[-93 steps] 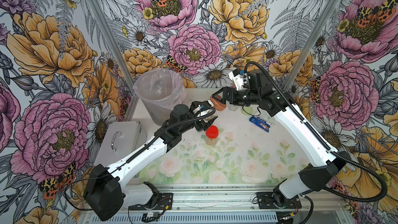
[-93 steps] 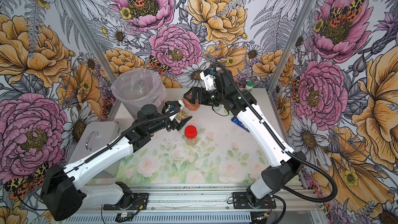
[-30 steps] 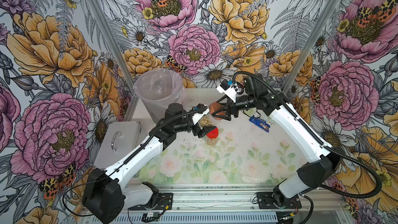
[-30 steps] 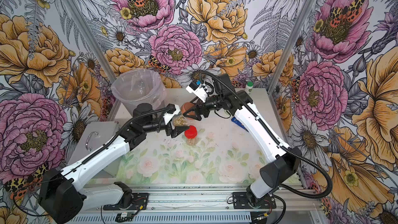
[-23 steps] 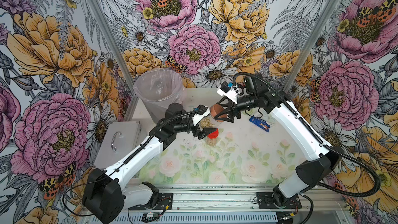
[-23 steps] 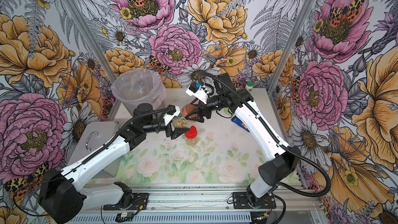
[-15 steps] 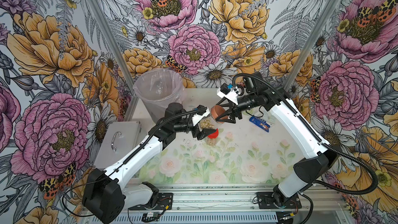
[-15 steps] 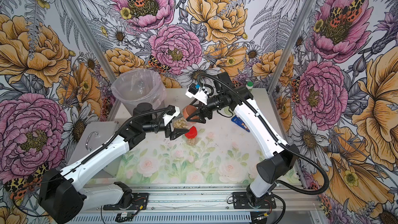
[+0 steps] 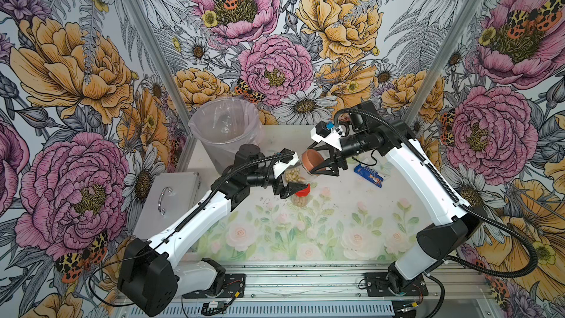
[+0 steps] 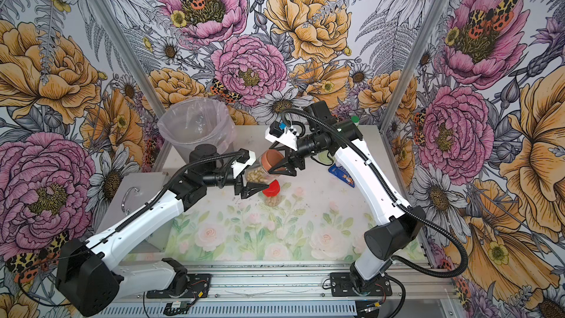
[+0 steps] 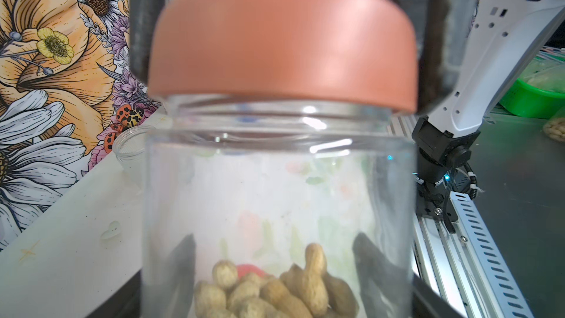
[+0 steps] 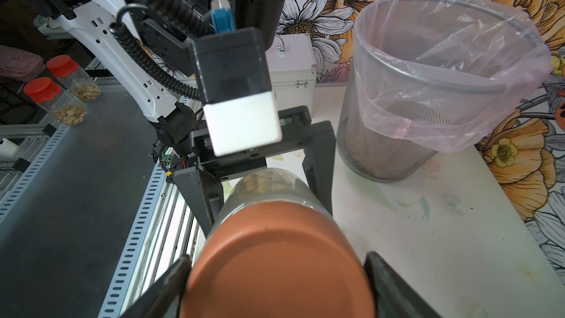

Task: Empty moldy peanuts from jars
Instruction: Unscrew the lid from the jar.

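Floral-print tabletop [image 9: 275, 234], floral-papered walls [image 9: 275, 41], lined bin [image 9: 214, 148] at rear — L gripper [image 9: 293, 177] clamped on jar [image 11: 275, 194] w/ peanuts [image 11: 275, 295], R gripper [image 9: 313, 162] closed round brown lid [image 12: 275, 264]

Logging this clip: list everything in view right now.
brown-lidded jar: one, clear, held tilted above the table.
brown lid: one, brown, at that jar's mouth.
peanuts: many, tan, inside the lidded jars.
red-lidded jar: one, clear, standing on the table, by the held jar.
spare red-lidded jars: two, clear, off the table.
lidless jar: one, clear, on the table by the wall.
bin: one, grey mesh, pink liner, back corner.
case: one, silver, on the table, left side.
packet: one, blue, on the table.
bottle: one, white, green cap, back edge.
left gripper: one, black, fingers shut on the jar's body.
right gripper: one, black, fingers shut on the brown lid.
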Robot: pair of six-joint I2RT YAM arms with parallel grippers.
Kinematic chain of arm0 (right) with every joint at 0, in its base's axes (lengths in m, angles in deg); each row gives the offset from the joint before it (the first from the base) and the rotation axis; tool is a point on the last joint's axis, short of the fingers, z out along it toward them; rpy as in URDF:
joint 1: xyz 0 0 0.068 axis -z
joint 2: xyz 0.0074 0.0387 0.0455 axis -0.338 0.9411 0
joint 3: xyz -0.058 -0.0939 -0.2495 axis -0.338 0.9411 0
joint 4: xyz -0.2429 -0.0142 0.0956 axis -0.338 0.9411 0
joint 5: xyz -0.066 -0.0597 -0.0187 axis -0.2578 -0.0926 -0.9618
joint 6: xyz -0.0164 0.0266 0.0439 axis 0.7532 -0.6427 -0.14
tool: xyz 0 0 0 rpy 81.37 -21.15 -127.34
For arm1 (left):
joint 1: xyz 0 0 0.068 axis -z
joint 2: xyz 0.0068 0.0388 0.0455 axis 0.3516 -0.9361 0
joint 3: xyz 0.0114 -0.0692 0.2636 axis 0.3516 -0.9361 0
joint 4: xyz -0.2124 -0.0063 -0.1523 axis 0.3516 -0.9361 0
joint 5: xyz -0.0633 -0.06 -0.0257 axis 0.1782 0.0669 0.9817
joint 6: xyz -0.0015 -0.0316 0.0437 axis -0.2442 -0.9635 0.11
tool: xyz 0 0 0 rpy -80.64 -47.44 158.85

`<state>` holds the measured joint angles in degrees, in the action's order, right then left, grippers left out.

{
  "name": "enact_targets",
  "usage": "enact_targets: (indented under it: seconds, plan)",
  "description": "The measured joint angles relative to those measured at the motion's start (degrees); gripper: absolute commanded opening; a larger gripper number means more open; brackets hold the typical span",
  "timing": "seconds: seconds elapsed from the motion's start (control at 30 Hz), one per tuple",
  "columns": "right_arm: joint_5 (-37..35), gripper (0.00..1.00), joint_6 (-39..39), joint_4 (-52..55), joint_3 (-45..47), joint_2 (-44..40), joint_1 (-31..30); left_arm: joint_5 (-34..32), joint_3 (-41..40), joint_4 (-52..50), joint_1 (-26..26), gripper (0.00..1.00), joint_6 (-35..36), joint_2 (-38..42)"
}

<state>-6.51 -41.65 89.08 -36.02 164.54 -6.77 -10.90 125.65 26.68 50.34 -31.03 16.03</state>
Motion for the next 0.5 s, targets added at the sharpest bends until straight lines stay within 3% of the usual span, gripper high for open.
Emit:
enact_targets:
  seconds: [0.5]
  plan:
    - [2.86, 0.74, 2.29, 5.99, -4.9, 1.25, -0.02, -2.51, 1.4, 0.15, -2.16, 0.07, -0.26, -1.27]
